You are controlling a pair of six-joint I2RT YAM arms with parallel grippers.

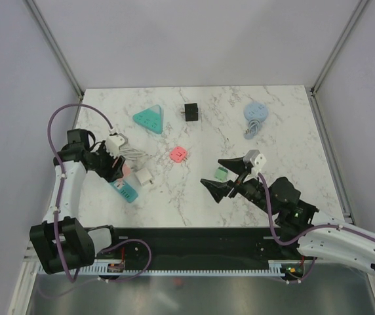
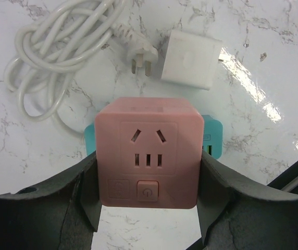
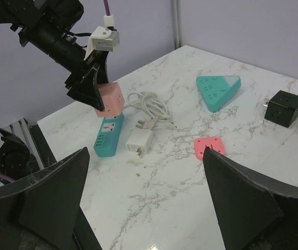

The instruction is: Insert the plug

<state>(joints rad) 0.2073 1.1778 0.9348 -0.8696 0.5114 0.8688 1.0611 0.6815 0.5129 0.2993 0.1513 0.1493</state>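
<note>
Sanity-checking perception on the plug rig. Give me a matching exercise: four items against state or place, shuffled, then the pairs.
Items
1. pink cube socket
2. right gripper
3. black cube
4. white adapter

State or place
A. lies beside the plug of the white cable
B. open, holding nothing
C. clamped in the left gripper
D. at the far end, right of the teal triangle socket

Pairs: 1-C, 2-B, 3-D, 4-A

pink cube plug (image 2: 148, 159) | gripped, upright | over end of teal power strip (image 3: 109, 138)
</note>
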